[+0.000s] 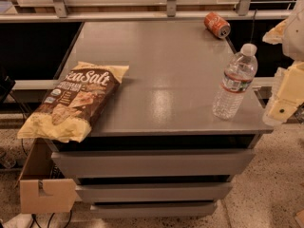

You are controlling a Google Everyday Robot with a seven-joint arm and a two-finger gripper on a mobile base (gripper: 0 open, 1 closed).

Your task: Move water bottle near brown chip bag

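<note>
The water bottle point(235, 82) stands upright near the front right corner of the grey cabinet top point(166, 61). It is clear and ribbed, with a white cap and a white, red and dark label band. The brown chip bag point(76, 101) lies flat at the front left, with its pale yellow lower end hanging over the left front corner. My gripper point(284, 101) is at the right edge of the view, just right of the bottle and apart from it, at about the height of the bottle's upper part. It holds nothing that I can see.
An orange-red soda can point(217, 24) lies on its side at the back right of the top. Metal rails point(142, 15) run behind the cabinet. Drawers point(152, 163) are below the top. A cardboard box point(45, 194) sits on the floor at the lower left.
</note>
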